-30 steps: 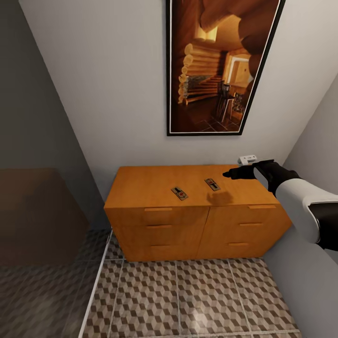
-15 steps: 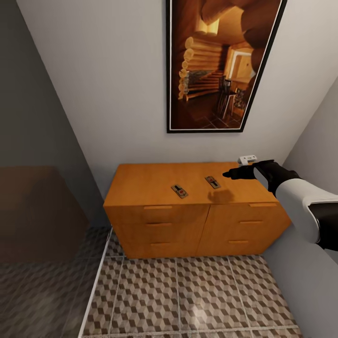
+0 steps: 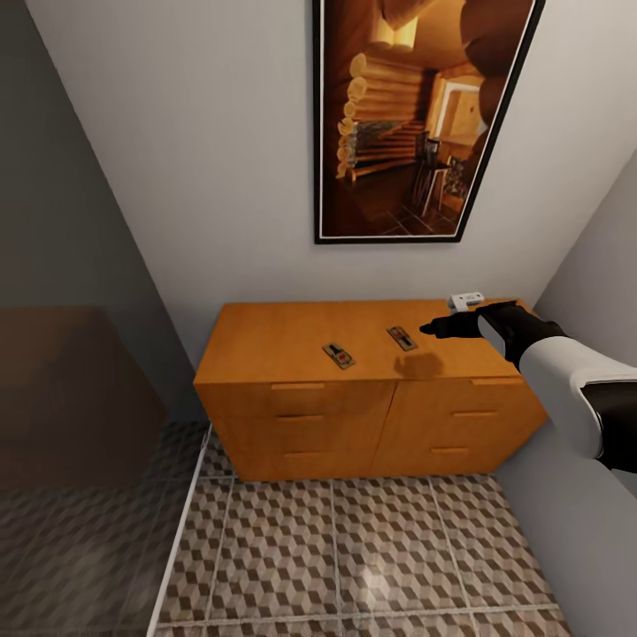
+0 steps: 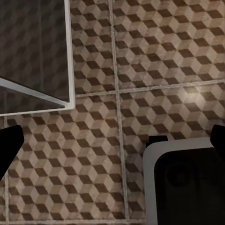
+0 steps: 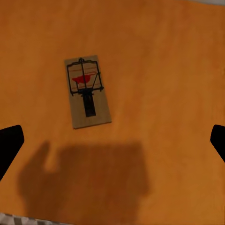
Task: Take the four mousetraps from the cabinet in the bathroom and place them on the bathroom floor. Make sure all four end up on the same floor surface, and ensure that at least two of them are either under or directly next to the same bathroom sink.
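My head camera tilted down slightly since a second ago: cabinet [image 3: 367, 389] and picture sit higher in view, things themselves unmoved. Two mousetraps flat on cabinet surface: left mousetrap [image 3: 337, 356] near front edge, right mousetrap [image 3: 402, 338] further back. My right claw [image 3: 431, 329] hovers just right of right mousetrap, spread wide, empty. Left claw [image 4: 112, 140] wide, above bathroom floor [image 3: 354, 557].

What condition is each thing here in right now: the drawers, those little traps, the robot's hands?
Cabinet: all drawers shut.
Left mousetrap: flat on the cabinet top, untouched.
Right mousetrap: flat on the cabinet top, untouched.
Right hand: open, empty, hovering above the cabinet top.
Left hand: open, empty, above the floor tiles.
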You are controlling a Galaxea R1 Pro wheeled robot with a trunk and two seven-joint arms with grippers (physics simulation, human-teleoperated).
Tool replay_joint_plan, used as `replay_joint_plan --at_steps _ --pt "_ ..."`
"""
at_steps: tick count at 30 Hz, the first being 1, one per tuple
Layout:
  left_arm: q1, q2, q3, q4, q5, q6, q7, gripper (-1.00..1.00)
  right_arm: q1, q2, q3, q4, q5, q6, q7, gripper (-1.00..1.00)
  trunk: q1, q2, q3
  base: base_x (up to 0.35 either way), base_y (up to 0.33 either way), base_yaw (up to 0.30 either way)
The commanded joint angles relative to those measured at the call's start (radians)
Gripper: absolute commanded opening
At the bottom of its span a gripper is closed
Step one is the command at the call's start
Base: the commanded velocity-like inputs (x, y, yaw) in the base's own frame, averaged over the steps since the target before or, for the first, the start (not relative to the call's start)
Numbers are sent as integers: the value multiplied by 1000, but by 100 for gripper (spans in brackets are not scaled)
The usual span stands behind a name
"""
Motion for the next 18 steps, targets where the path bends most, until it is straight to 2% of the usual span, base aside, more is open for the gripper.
replay_joint_plan --at_steps 1,12,18 --pt "-2 -1 -8 4 7 -6 0 100 -1 -1 5 -2 5 4 5 100 0 -2 -3 0 0 0" --pt "-2 -1 -9 4 7 -6 0 100 -1 -11 6 -2 9 4 -21 100 0 -2 -9 0 68 0" --pt "-2 -1 -8 4 7 -6 0 100 -1 -10 6 -3 42 4 -56 100 0 -2 -9 0 37 0"
